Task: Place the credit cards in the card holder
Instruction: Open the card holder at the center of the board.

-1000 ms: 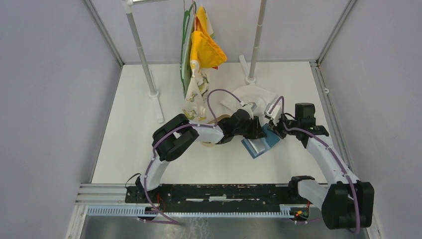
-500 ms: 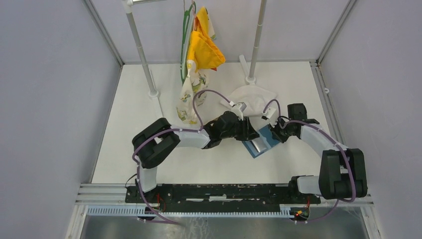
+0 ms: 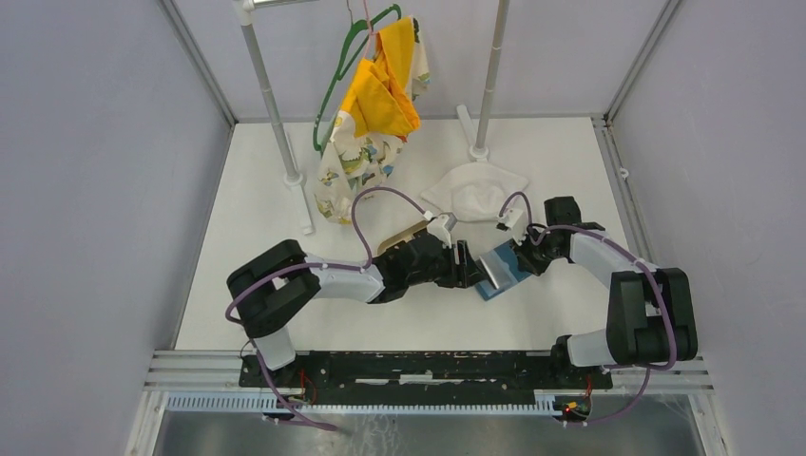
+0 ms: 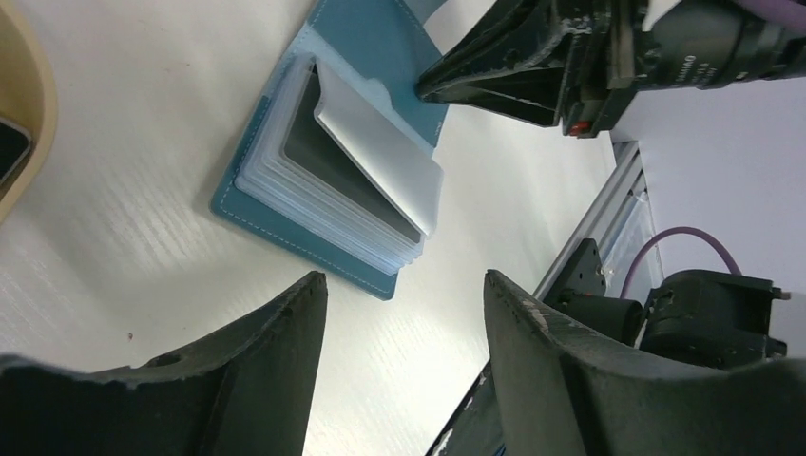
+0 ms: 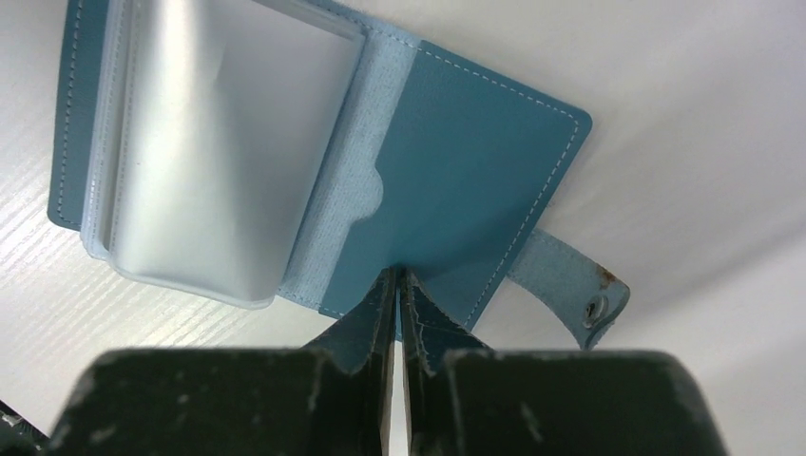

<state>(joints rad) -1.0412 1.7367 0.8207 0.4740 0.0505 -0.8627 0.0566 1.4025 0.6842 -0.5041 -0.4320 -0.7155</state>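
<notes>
Blue leather, stitched in white: the card holder (image 3: 508,272) lies opened flat on the white tabletop (image 3: 247,218), right of centre and somewhat nearer the near edge than the far one. Its stack of clear sleeves (image 4: 354,195) sits on the half facing the left arm, with the topmost sleeve lifted off the rest. The bare inner cover (image 5: 475,171) faces the right arm, and its strap (image 5: 570,285) with a snap fitting sticks out past the cover edge. The right gripper (image 5: 397,277) has its jaws brought together, the tips resting on the bare cover close to its edge; both fingers appear to sit on top of the leather, and whether any of it is pinched between them cannot be told. The left gripper (image 4: 404,328) stands just beside the sleeve side of the holder, jaws well apart, nothing between them and no contact with the holder. A tan tray (image 3: 403,236) lies behind the left wrist toward the middle of the tabletop, largely covered by the arm. At the edge of the left wrist view a dark object (image 4: 8,150) lies inside that tray, and too little of it shows to confirm a card. The lifted sleeve exposes a grey face beneath; whether a card sits there cannot be told. A white cloth (image 3: 475,190) lies toward the far right corner.
</notes>
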